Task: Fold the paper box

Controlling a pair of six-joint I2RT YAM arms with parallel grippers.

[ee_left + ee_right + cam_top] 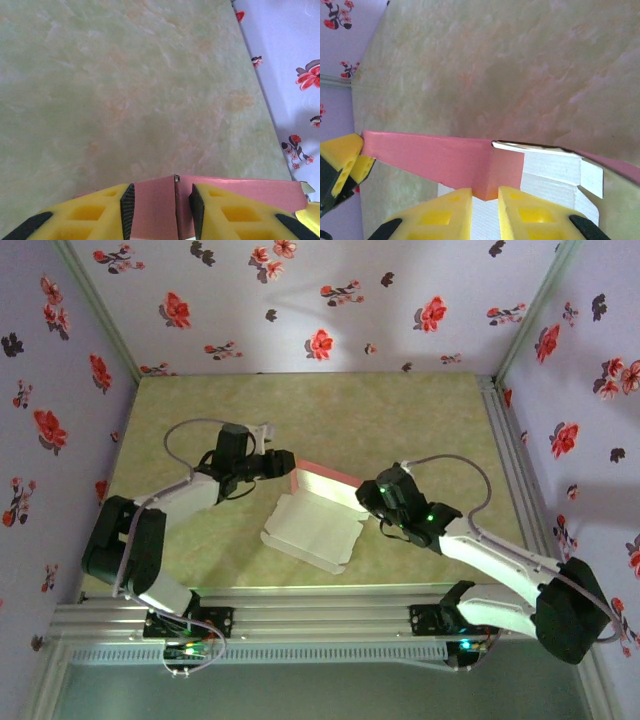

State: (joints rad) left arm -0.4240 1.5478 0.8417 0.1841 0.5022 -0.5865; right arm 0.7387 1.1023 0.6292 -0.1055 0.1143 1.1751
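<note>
The paper box [312, 528] is held up over mid-table, its white inner face up and a salmon pink wall [326, 478] raised along its far side. My left gripper [291, 464] is at that wall's left end. In the left wrist view its black pads [128, 205] flank a pink corner fold [156, 202] that fills the gap, so the left gripper [161, 194] is shut on it. My right gripper [366, 496] is at the wall's right end. The right gripper [485, 192] has narrow jaws pinching the pink corner [502, 167], beside a white side flap [555, 172].
The green marbled table [400, 420] stretches beyond the box to floral walls [300, 300]. A metal rail [320, 605] runs along the near edge and another [505, 460] down the right side. The left gripper's yellow finger [342, 160] shows in the right wrist view.
</note>
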